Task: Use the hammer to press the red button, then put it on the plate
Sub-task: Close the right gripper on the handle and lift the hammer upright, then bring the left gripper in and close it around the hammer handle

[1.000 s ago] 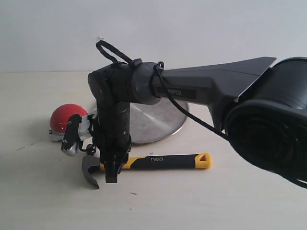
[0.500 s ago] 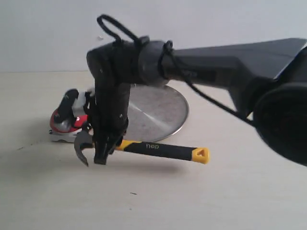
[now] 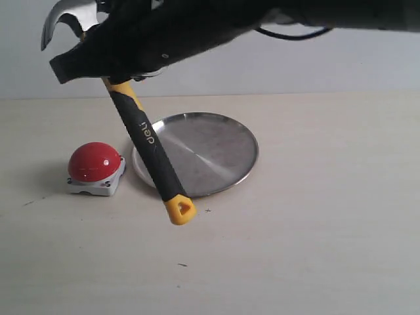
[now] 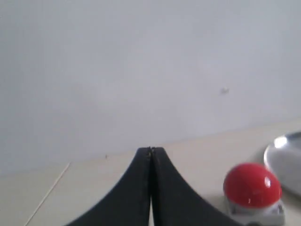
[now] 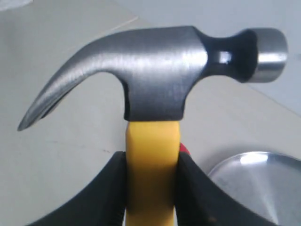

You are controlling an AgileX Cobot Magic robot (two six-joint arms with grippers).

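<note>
Hammer [image 5: 160, 75] clamped in right gripper [image 5: 151, 159], aloft

My small claw hammer [image 5: 160, 75] has a dark brushed-steel head with a polished face and a matt yellow-and-black rubber handle. The round silver metal plate [image 3: 216, 147] is brushed and reflective; the red dome button [image 3: 94, 161] is glossy.

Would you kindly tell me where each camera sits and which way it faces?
Exterior: off the arms, facing table and wall; button, plate, raised hammer, right arm across the top.
Left wrist: behind the shut left gripper, facing the wall.
Right wrist: behind the right gripper clamping the hammer, table beyond.
Shared: both wrist views catch the plate's edge.
</note>
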